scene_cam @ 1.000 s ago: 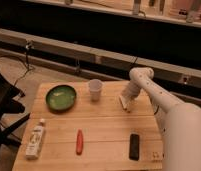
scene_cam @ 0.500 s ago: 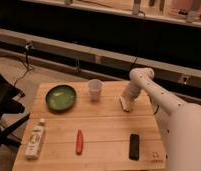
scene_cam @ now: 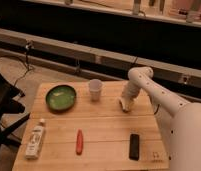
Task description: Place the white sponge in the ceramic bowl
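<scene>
Bench (scene_cam: pixel 104 127): a light wooden slatted top carrying all the objects, seen from above and in front.
Gripper (scene_cam: pixel 125 105): at the end of the white arm (scene_cam: pixel 144 85), pointing down at the right side of the bench, low over or touching the wood; it is closed, but whether it has hold of anything cannot be told.
White sponge (scene_cam: pixel 124 104): a pale patch right at the gripper's tip, on the right part of the bench; contact with the gripper cannot be judged.
Ceramic bowl (scene_cam: pixel 60 96): round, green inside, dark rim, standing at the rear left of the bench, well apart from the gripper.
White cup (scene_cam: pixel 95 90): upright, just right of the bowl, between bowl and gripper.
White tube (scene_cam: pixel 35 139): lying at the front left edge.
Red object (scene_cam: pixel 79 141): slim, lying lengthwise at the front centre.
Black object (scene_cam: pixel 134 146): flat, oblong, lying at the front right.
</scene>
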Robot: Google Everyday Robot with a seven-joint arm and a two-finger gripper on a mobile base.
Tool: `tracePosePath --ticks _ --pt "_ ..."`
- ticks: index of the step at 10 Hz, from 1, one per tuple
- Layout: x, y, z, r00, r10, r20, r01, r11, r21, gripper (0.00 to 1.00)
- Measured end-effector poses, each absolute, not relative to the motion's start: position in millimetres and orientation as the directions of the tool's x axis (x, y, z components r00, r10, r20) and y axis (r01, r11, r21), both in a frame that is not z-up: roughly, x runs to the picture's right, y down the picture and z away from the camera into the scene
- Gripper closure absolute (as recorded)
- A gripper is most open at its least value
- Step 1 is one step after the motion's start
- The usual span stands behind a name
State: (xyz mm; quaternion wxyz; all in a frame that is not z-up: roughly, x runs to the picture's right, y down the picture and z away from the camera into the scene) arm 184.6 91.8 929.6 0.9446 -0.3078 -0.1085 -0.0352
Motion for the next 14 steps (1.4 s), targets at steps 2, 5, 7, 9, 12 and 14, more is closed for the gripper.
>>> tracePosePath --ticks 2,5,7,9,12,14 --pt "181.2 87.4 921.5 0.975 -0.011 0.222 0.137 0.815 -0.562 1.00" --pt "172.2 81.0 911.1 0.974 -0.027 0.224 0.149 0.822 -0.550 1.00" --pt "172.6 80.2 908.1 0.975 -0.030 0.221 0.149 0.825 -0.545 1.00" --pt "166.2 77.7 905.0 0.974 -0.042 0.223 0.159 0.829 -0.536 1.00" --pt "156.5 75.2 900.1 0.971 -0.065 0.229 0.179 0.833 -0.524 1.00" --pt "153.4 74.8 898.6 0.970 -0.077 0.232 0.190 0.833 -0.519 1.00"
